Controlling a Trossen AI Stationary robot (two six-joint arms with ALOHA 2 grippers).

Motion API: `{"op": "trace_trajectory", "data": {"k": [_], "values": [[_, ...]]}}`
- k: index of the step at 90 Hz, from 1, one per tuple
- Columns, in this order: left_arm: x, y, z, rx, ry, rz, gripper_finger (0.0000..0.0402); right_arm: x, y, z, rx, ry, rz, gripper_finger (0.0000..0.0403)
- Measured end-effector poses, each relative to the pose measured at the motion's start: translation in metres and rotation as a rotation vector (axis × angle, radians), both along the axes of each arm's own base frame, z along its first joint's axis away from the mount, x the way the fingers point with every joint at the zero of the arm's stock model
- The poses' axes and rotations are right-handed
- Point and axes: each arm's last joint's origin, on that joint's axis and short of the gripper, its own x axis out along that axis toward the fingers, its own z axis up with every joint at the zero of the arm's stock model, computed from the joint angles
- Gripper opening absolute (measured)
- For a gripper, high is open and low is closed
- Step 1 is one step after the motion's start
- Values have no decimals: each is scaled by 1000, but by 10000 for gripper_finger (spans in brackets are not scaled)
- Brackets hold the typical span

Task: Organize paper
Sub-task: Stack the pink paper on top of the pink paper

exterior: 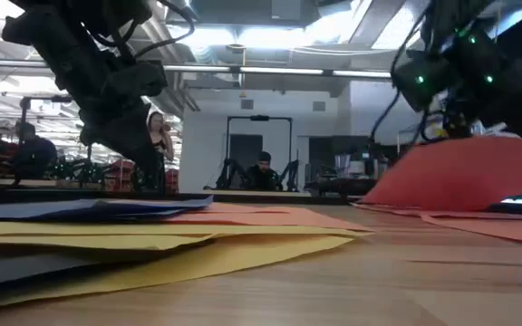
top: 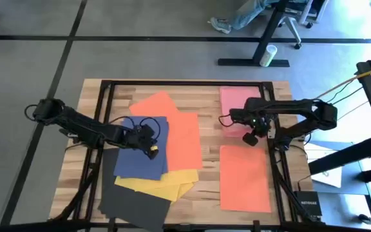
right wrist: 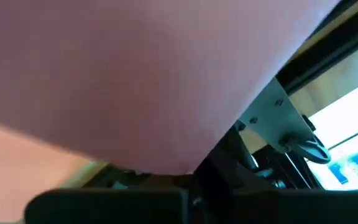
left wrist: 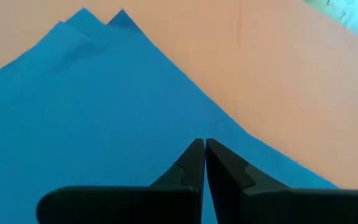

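- Nearest the table's front edge, a dark grey sheet (top: pixel 131 205) lies lowest in the left-hand pile, with yellow sheets (top: pixel 160 183) fanned over it.
- A navy blue sheet (top: pixel 142 149) tops that pile; the left gripper (left wrist: pixel 204 163) sits low over it with its fingers pressed together, holding nothing that I can see.
- Two orange sheets (top: pixel 176 132) spread askew beneath the navy one, toward the table's middle.
- On the right, a single orange-red sheet (top: pixel 245 178) lies flat and well apart from the pile.
- Beyond it, the right gripper (top: pixel 253 131) is clamped on the edge of a pink sheet (top: pixel 236 103); the low view shows that sheet tilted up off the wood.
- Judged from this, the step in hand is lifting the pink sheet at its edge; next it needs lowering flat where it was, or it may buckle.
- The wooden table (top: pixel 208 93) is pale butcher-block in a black frame.
- Past it lie grey floor, a desk leg, a white cup (top: pixel 267 55), and seated people.
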Motion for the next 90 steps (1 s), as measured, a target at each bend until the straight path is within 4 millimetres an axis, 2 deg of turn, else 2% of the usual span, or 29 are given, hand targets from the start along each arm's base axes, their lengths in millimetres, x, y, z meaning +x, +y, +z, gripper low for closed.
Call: {"op": "trace_trajectory", "data": {"k": [31,68,78,90], "values": [[2,0,-3,-2,7,5,0,9,-5,4,-88,-64,37,12],[2,0,-3,0,8,2,0,12,-5,5,-68,-97,47,113],[2,0,-3,0,8,2,0,19,-3,3,7,-196,93,101],[2,0,-3,-1,8,2,0,35,0,-1,4,-367,177,45]]}}
